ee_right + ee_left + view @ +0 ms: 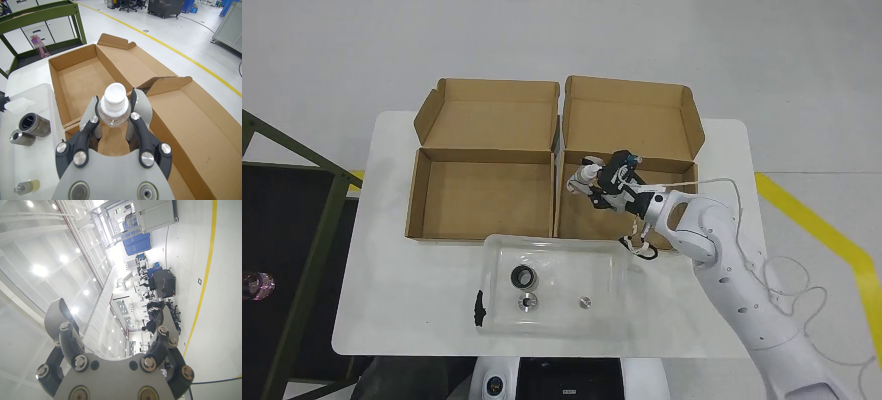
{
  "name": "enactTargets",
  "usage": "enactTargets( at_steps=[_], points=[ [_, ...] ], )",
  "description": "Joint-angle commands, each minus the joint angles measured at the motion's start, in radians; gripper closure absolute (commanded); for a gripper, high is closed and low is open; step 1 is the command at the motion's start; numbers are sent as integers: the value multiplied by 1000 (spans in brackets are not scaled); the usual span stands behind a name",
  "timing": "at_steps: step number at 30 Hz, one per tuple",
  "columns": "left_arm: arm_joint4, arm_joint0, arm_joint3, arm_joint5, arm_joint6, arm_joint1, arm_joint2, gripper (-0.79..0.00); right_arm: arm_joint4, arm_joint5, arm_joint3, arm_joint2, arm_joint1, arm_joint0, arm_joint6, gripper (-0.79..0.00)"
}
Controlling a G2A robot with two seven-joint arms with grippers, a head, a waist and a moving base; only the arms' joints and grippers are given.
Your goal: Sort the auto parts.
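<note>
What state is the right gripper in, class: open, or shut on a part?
Shut. The right gripper clamps a white-capped clear part between its fingers, one on each side.

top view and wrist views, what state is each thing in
left box: open, empty
right box: open, under right hand
tray: holds three metal parts
right hand: shut on capped part
capped part: held above right box
left hand: open, empty

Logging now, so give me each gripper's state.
Left gripper: open, empty.
Right gripper: closed on a white-capped part.
</note>
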Motion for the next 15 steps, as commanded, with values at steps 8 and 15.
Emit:
enactTargets(
  at_steps=[8,15],
  points=[
    [0,0,0,0,0,0,0,-785,-33,44,110,-45,-16,47,-9,0],
    [0,0,0,0,0,0,0,-785,-44,66,185,-77,-29,77,-22,-132]
  ],
)
